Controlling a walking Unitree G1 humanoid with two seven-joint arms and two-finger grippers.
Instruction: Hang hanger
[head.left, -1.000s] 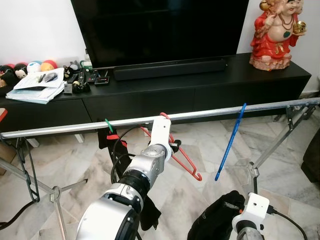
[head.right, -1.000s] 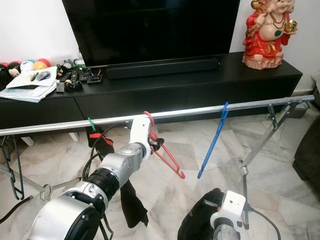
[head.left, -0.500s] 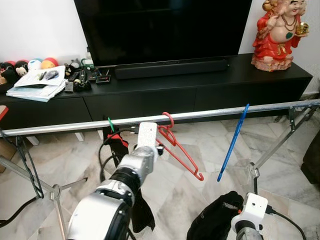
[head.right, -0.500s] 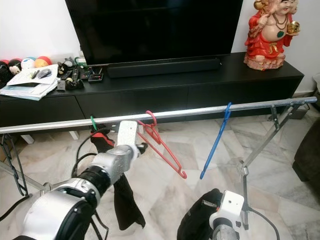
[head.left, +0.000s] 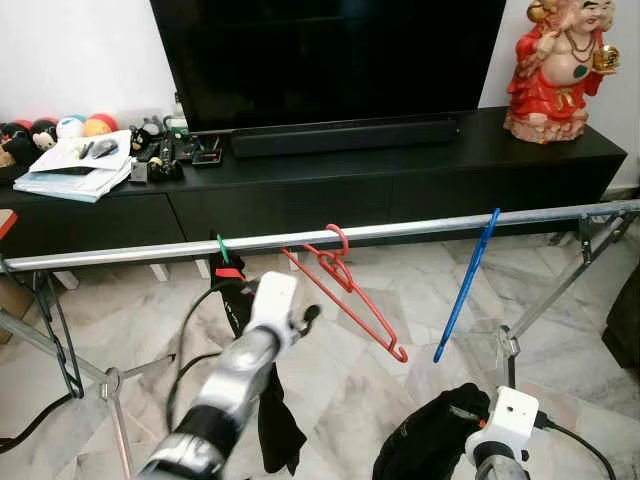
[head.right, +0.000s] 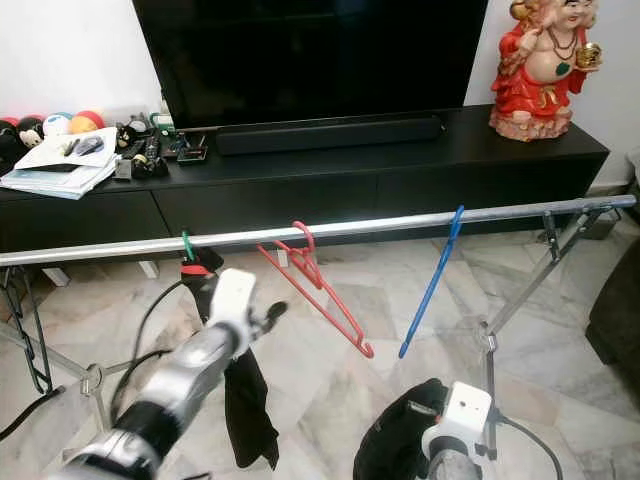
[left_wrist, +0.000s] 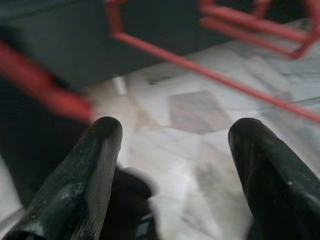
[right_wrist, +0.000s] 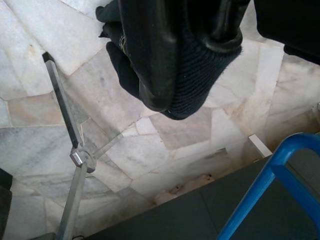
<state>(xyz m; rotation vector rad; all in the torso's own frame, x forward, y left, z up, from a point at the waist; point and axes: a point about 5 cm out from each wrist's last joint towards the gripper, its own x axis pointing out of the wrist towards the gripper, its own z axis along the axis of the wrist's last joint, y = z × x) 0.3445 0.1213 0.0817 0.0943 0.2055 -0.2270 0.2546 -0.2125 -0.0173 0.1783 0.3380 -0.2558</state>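
Rail: we see a metal rail (head.left: 420, 228) running across the room in front of a low black cabinet (head.left: 400, 180), held up on folding metal legs (head.left: 560, 280).
Red hanger: the red hanger (head.left: 345, 290) hangs by its hook on the rail, near the middle, its body slanting down toward our right side; nothing grips it.
Blue hanger: a blue hanger (head.left: 465, 285) hangs on the same rail, well apart from the red one, on our right.
Green hanger: a green hanger's hook sits on the rail to the left of the red hanger, with a dark cloth (head.left: 270, 420) hanging below it.
Behind: a large black screen (head.left: 330, 55) stands on the cabinet with a long black speaker bar (head.left: 340, 137) before it, a red figurine (head.left: 555, 70) at the right end, papers (head.left: 70, 170) and small toys (head.left: 60, 128) at the left end.
Floor: pale marble tiles (head.left: 400, 320).
Left gripper: our left gripper (head.left: 305, 318) is raised below the rail, beside the dark cloth and apart from the red hanger; in the wrist view its fingers (left_wrist: 85, 175) stand wide apart with nothing between them.
Right gripper: our right arm is low; its gripper (right_wrist: 180, 65) is clamped on a dark garment (head.left: 430, 450), above the floor, near the blue hanger.
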